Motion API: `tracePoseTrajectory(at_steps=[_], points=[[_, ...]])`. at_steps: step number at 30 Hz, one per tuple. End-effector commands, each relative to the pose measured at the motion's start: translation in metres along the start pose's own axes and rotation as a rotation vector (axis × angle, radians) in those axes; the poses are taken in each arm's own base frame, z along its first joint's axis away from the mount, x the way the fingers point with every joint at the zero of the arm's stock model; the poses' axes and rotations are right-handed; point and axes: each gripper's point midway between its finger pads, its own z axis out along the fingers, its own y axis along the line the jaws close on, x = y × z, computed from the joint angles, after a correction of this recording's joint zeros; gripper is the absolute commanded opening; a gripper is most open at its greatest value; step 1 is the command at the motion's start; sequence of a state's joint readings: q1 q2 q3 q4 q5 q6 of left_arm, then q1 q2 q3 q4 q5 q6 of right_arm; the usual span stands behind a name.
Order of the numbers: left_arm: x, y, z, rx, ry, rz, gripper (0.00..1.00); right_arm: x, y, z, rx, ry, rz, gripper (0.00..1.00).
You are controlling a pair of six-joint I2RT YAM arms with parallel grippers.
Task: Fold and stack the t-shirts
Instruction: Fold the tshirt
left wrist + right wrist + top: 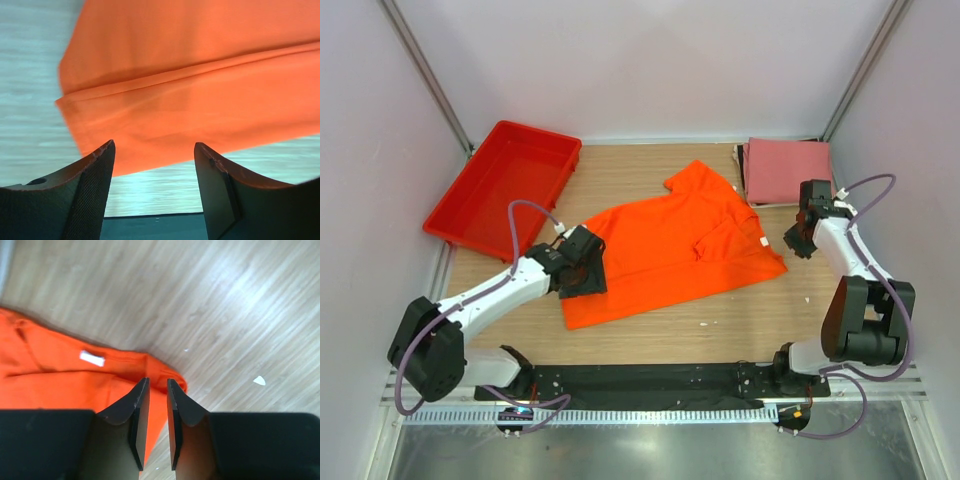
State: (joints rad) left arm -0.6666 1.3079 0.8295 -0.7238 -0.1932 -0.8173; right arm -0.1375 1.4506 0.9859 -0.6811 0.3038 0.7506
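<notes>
Top external view: the orange t-shirt (670,250), soft and half-folded, is lying mid-tabletop (720,325), its long axis running 8 to 2 o'clock; the left tool (590,265), gaping wide and empty, is hovering at its 9 o'clock hem; the right tool (798,240), nearly closed on nothing, is sitting at its 3 o'clock corner; the pink t-shirt (788,170) is lying folded at 1 o'clock.

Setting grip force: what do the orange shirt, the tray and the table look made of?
Orange shirt: soft matte cloth, creased, with a stitched hem. Tray: rigid-looking red plastic, slight gloss, moulded rim. Table: wood-grain top, probably laminate, faint sheen.
</notes>
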Motion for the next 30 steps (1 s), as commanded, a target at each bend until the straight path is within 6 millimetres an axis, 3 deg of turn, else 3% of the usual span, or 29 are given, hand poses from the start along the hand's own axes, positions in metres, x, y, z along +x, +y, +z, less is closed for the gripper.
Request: tracePoseTrajectory(at_steps=[1, 6, 10, 14, 18, 21, 23, 24, 30], points=[[-0.016, -0.04, -0.015, 0.182, -0.024, 0.028, 0.66, -0.014, 0.022, -0.025, -0.1, -0.03, -0.001, 0.27], [-0.007, -0.054, 0.005, 0.207, 0.051, 0.048, 0.66, 0.011, 0.055, -0.019, -0.233, 0.066, -0.007, 0.24], [0.006, -0.037, 0.029, 0.101, 0.098, 0.042, 0.66, 0.029, 0.055, 0.002, -0.2, 0.138, -0.02, 0.22], [0.006, -0.011, 0.036, -0.038, 0.069, 0.06, 0.63, 0.047, 0.025, 0.026, -0.068, 0.164, -0.038, 0.12], [0.013, 0.007, 0.031, -0.105, 0.066, 0.096, 0.65, 0.071, -0.023, 0.044, 0.059, 0.216, -0.025, 0.18], [0.023, 0.011, 0.028, -0.088, 0.082, 0.09, 0.65, 0.07, -0.049, 0.038, 0.112, 0.192, 0.016, 0.2], [0.028, 0.01, 0.025, -0.074, 0.085, 0.077, 0.65, 0.061, -0.057, 0.023, 0.107, 0.12, 0.071, 0.2], [0.031, 0.009, 0.022, -0.059, 0.08, 0.083, 0.65, 0.066, -0.065, 0.018, 0.113, 0.115, 0.084, 0.2], [0.034, 0.005, 0.019, -0.033, 0.086, 0.097, 0.67, 0.052, -0.065, -0.009, 0.051, 0.04, 0.13, 0.22]])
